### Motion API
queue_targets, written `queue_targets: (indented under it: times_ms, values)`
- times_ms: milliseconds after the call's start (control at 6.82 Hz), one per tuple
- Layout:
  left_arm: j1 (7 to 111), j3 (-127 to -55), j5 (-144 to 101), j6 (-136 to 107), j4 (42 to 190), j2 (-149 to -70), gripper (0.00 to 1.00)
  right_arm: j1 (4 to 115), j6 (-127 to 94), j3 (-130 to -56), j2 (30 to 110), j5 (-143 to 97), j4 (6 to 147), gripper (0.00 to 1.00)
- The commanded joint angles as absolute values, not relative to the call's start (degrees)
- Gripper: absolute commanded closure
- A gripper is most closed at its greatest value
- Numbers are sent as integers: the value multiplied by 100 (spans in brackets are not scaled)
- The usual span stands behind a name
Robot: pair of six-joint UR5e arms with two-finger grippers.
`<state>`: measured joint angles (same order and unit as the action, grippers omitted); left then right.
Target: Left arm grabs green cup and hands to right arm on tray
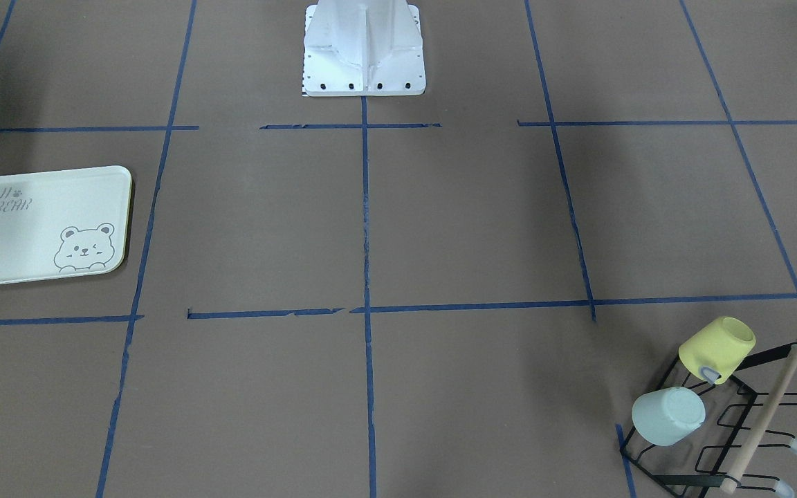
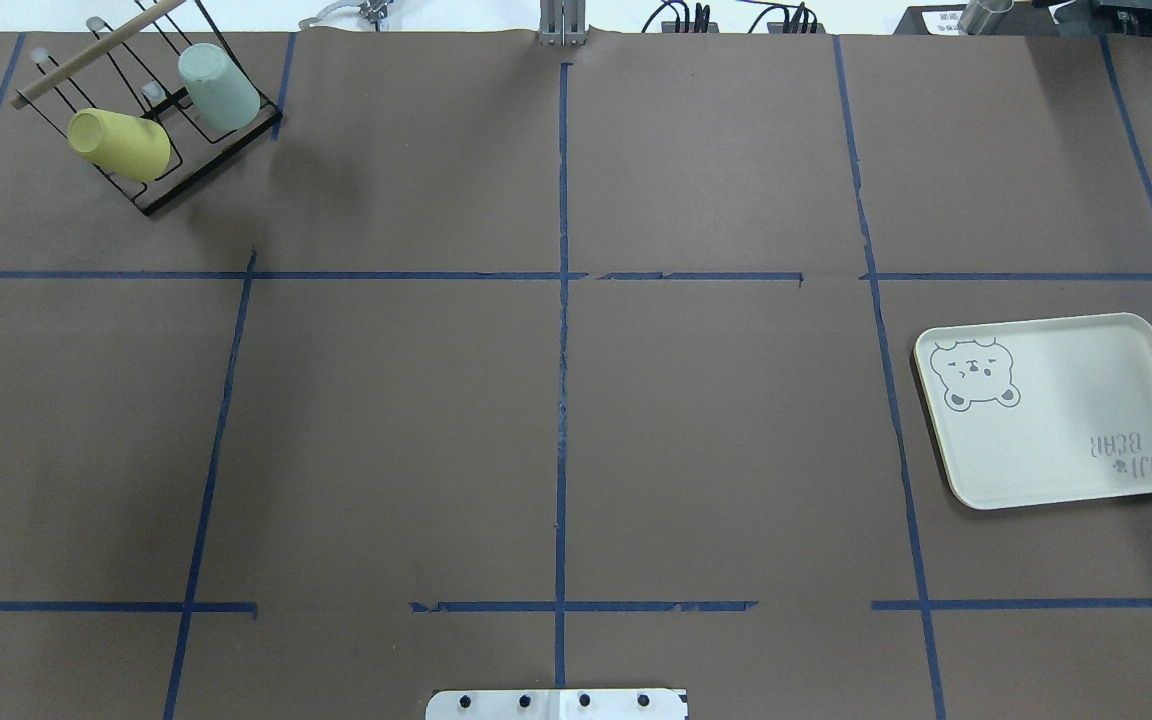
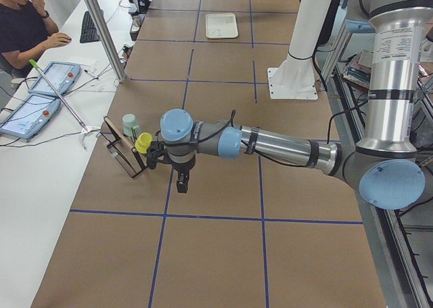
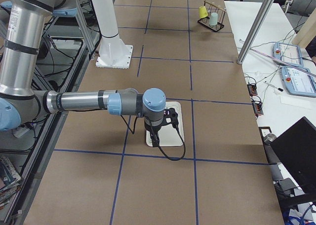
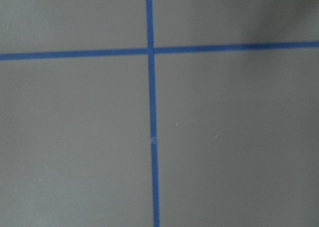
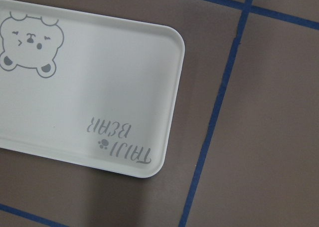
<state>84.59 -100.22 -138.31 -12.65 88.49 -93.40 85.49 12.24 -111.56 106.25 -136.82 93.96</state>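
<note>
The green cup sits upside down on a prong of a black wire rack, beside a yellow cup. The cup also shows in the overhead view at the far left corner. The tray lies flat on the right side of the table with nothing on it. My left gripper shows only in the exterior left view, hanging above the table just beside the rack; I cannot tell if it is open. My right gripper shows only in the exterior right view, above the tray; I cannot tell its state.
The rack has a wooden dowel across its top and capped prongs. The white robot pedestal stands at the table's near edge. An operator sits at a side desk with tablets. Blue tape lines grid the brown table.
</note>
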Motion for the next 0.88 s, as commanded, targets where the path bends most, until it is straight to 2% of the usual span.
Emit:
queue_targets:
  times_ms: [0,293,440,587,733]
  values:
    - [7755,-9434,-13686,-2744,8877,-10918,0,8403,1213,-11119,10556,-13755,9098,0]
    - [7088,-8495,-12897,-3513,8964,-12150,0,8341,1213,-11118,10556,-13764,9079,0]
    - [6849,-7498,-12746,-3811,9043,-13017,0,8289,1213,-11109,10556,-13772,9036,0]
    - [6751,-6810,-12414,-3884,9279,-13495,0,8218,1213,-11109,10556,-13781,9009,0]
    - [6750,-6463,-12210,-3885,9525,-13691,0,8209,1213,-11092,10538,-13860,9009,0]
